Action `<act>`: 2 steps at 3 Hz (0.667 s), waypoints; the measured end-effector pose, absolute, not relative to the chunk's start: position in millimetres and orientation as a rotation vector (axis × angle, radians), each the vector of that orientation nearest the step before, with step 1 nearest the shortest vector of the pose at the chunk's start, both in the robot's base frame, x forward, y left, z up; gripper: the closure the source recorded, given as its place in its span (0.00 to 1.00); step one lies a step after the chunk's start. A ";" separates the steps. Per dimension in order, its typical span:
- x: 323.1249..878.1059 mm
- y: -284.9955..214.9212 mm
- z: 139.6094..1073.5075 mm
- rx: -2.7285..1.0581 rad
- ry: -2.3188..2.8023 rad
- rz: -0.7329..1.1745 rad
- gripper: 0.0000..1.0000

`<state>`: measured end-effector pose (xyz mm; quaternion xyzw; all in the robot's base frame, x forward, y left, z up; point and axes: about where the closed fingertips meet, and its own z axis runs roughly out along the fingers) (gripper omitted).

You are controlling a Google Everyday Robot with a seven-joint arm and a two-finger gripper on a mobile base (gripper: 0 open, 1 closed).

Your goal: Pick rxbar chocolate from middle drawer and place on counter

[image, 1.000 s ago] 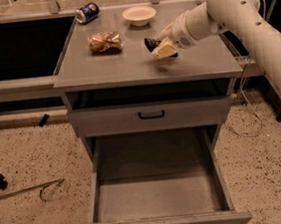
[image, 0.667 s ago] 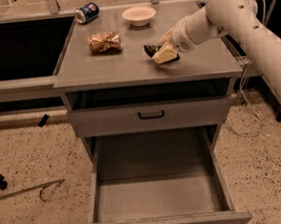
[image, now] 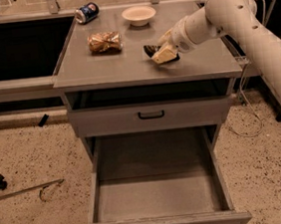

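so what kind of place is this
Probably a robot test lab or workshop, not a home kitchen: a grey metal drawer cabinet stands on speckled flooring, and a robot arm reaches in, its gripper low over the counter by the rxbar chocolate.

The tool [image: 160,54] releases the rxbar chocolate [image: 149,49] low over the counter [image: 120,66].
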<state>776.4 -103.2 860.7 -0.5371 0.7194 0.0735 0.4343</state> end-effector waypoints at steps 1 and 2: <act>776.4 -103.2 860.6 -1.337 1.791 0.183 0.35; 776.4 -103.1 860.6 -1.338 1.791 0.183 0.12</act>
